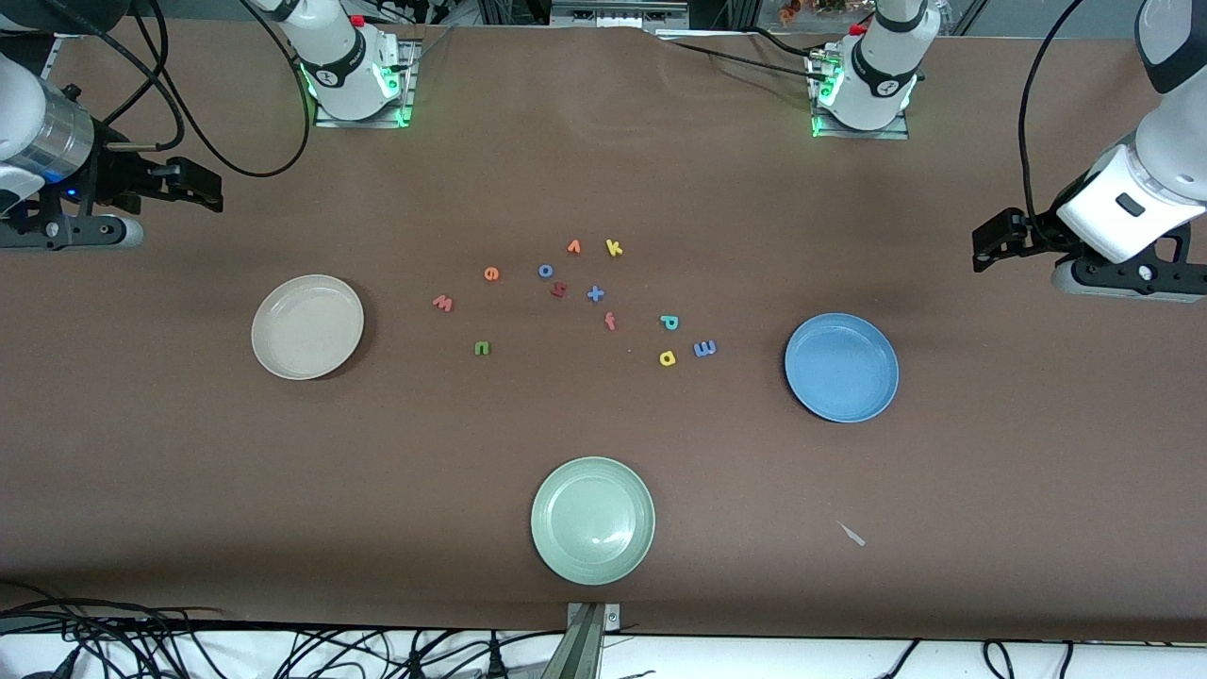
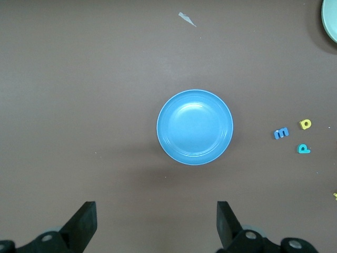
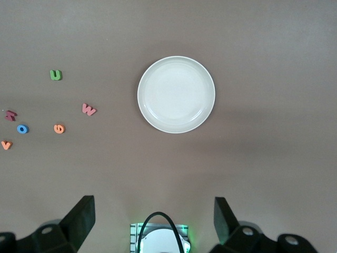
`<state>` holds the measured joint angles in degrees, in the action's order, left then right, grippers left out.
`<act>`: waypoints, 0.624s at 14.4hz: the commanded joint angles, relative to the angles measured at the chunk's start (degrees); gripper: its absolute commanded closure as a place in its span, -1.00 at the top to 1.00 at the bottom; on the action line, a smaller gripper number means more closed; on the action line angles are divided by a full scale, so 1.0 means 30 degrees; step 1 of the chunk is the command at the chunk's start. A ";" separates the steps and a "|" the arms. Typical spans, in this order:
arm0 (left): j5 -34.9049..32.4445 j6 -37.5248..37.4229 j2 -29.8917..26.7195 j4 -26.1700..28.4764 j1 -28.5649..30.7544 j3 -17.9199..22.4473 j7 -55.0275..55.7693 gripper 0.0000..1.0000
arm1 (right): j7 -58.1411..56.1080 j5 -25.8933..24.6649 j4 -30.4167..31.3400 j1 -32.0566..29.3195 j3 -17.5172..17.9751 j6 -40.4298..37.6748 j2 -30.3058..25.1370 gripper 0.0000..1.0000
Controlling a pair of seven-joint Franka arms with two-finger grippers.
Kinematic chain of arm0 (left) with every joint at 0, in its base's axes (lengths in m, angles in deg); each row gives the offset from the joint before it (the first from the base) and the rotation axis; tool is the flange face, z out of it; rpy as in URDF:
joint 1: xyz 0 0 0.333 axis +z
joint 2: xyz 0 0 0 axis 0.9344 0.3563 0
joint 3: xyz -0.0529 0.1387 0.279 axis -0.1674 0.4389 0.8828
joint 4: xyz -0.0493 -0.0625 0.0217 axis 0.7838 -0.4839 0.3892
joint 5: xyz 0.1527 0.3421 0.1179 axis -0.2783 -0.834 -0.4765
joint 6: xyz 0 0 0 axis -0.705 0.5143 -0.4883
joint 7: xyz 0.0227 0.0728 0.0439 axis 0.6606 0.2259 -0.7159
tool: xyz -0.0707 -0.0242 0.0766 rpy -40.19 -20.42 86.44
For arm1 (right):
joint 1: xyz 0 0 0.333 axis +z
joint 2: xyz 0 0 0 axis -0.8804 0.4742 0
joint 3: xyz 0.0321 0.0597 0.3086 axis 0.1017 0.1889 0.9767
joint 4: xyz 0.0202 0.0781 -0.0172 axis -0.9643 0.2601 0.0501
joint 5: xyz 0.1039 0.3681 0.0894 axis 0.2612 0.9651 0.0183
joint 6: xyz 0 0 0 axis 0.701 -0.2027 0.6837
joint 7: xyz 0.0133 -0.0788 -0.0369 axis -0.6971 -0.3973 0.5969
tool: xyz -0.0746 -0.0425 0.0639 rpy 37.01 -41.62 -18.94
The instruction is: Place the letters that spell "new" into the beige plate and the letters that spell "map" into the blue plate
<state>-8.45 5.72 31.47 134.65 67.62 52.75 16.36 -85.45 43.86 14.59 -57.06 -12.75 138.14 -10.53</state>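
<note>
Letters n [image 1: 482, 348], e [image 1: 491, 273], w [image 1: 442, 303], m [image 1: 704, 348], a [image 1: 668, 357], p [image 1: 669, 322] loose mid-table between beige plate [image 1: 307, 326] and blue plate [image 1: 841, 367]. Left gripper [image 2: 157, 224] wide open over table beside blue plate; right gripper [image 3: 154, 219] wide open beside beige. Green plate [image 1: 592, 520] whole only in front view.

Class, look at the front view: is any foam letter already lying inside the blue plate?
No. The blue plate holds nothing; the blue m lies on the table beside it.
</note>
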 commanded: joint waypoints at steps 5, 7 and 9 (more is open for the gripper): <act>0.0473 -0.0256 0.0311 -0.0531 0.0093 0.0010 -0.0413 1.00 | 0.0042 0.0369 0.0239 0.0095 0.0008 -0.0378 -0.0033 1.00; 0.0473 -0.0256 0.0487 -0.0853 0.0093 0.0010 -0.0413 1.00 | -0.0104 0.0602 0.0180 0.0299 0.0066 -0.0320 0.0142 1.00; 0.0473 -0.0256 0.0547 -0.0854 0.0093 0.0010 -0.0413 1.00 | -0.0075 0.1099 0.0151 0.0535 0.0066 -0.0116 0.0318 1.00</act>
<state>-8.45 5.74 31.92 134.13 67.62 52.75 16.36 -85.49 45.40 15.19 -56.23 -12.52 137.70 -9.99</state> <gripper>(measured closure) 0.000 0.000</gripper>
